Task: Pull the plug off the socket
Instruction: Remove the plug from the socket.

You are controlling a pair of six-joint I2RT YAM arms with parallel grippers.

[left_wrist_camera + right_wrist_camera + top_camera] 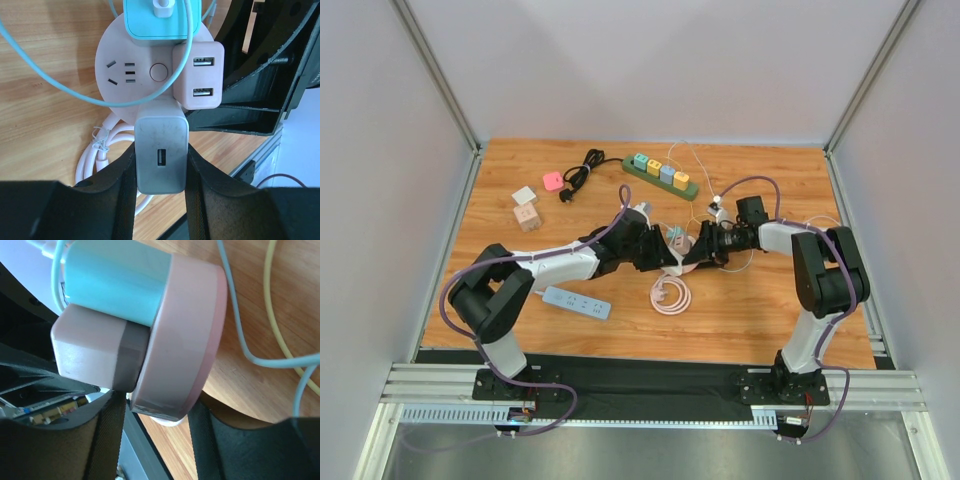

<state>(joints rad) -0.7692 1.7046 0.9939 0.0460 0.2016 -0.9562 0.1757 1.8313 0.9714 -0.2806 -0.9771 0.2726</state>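
A round pink socket (125, 70) lies on the wooden table with a teal plug (160, 20) and a pink double-USB plug (200, 75) in it. A white USB charger plug (161, 150) stands at its lower rim. My left gripper (161, 167) is shut on this plug, one finger on each side. Whether its prongs sit in the socket is hidden. In the right wrist view the socket (185, 335) shows edge-on between the fingers of my right gripper (157, 415), which is open with a thin gap on the left. Both grippers meet at the socket (678, 240) mid-table.
A coiled pale cable (670, 295) lies just in front of the socket. A green power strip (660, 176) with coloured adapters is at the back, next to a black cable (582, 168). Small cubes (527, 216) sit back left, and a light blue strip (577, 302) front left.
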